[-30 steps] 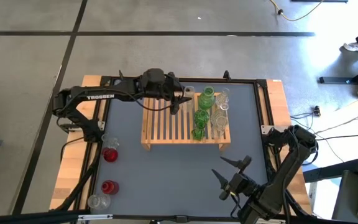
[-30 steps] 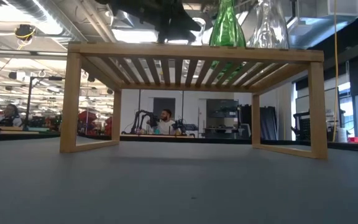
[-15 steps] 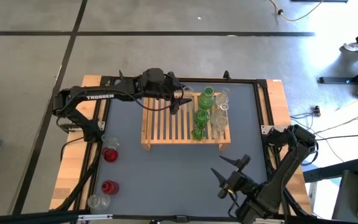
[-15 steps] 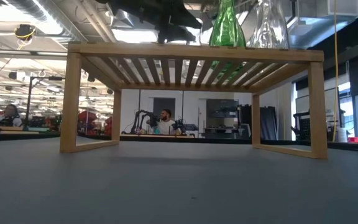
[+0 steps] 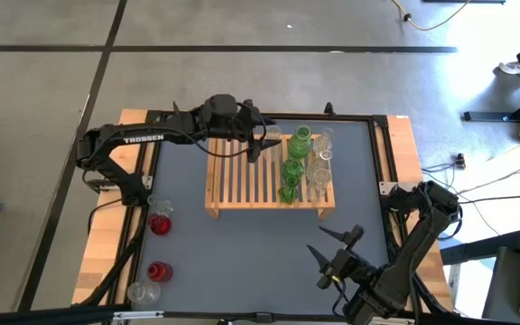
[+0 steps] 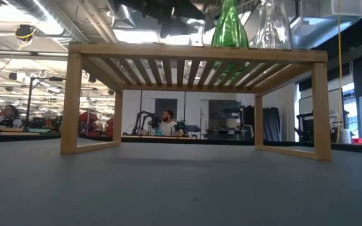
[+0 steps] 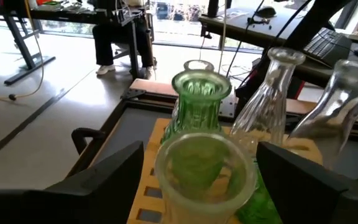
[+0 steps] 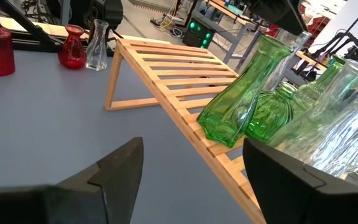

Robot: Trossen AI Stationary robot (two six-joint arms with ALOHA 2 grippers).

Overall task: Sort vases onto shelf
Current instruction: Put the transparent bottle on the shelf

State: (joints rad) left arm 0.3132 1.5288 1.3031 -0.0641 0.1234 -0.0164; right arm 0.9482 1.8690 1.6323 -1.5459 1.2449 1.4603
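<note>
Shelf: the light wooden shelf [image 5: 270, 181] stands on the grey worktop [image 5: 242, 253], toward its far side and about midway across.
Green vases: a row of green vases [image 5: 292, 168] stands on the right part of the shelf, running from its far edge to its near edge.
Clear vases on shelf: clear vases [image 5: 320, 162] stand in a second row just right of the green ones, by the shelf's right end.
Small clear vase: a small clear vase [image 7: 205, 174] stands on the slats near the far edge of the shelf, just in front of a green ribbed vase [image 7: 199, 102] in the left wrist view; it lies between the fingers, probably not touched by either, though the view is close.
Left gripper: the left gripper [image 5: 262, 142] is over the far edge of the shelf, left of the green row, fingers spread wide on either side of the small clear vase.
Vases off shelf: two red vases [image 5: 159, 223] and two clear vases [image 5: 142, 292] stand at the worktop's left edge, well apart from the shelf.
Right gripper: the right gripper [image 5: 334, 246] waits over the near right of the worktop, fingers wide apart and holding nothing.
Room: a seated person [image 6: 165, 123] shows far behind the shelf in the low view.
</note>
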